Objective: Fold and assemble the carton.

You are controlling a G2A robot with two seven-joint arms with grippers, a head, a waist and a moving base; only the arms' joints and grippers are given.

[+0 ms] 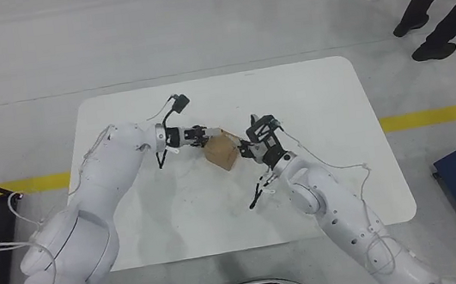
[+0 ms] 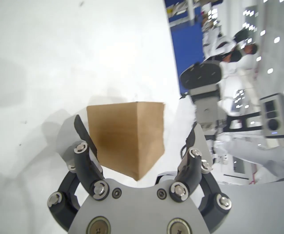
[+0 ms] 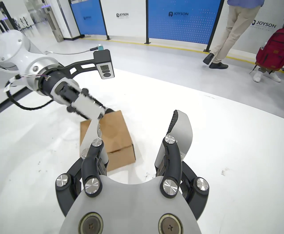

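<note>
A: Risk check, left to right across the carton [image 1: 222,150]?

B: My judgement only. At the carton's left side, the left gripper [image 1: 201,134] has its jaws spread wide and nothing clamped. If it closes hard across the walls, the cardboard may dent or the box may fold flat. A touch from one pad alone would likely slide or spin the carton on the smooth table [image 1: 319,113]. On the carton itself a flap seam shows on one face, and I cannot tell whether it is tucked. If loose, it could spring open. At the carton's right side, the right gripper [image 1: 250,146] is also unclenched and holds nothing. Both grippers are near the carton, so their fingers could clash over it.

A: Carton position relative to each hand?

B: In the left wrist view the carton sits between the left gripper's fingers [image 2: 82,130]. One pad looks to touch a brown face, and the other is well apart from it. The carton is box-shaped, walls up, turned corner-on to that gripper. I cannot tell whether it rests flat. In the right wrist view one finger [image 3: 88,133] of the right gripper lies close against the carton's near wall, and the other stands beside the carton, apart from it. The carton is off-centre in that grip.
</note>
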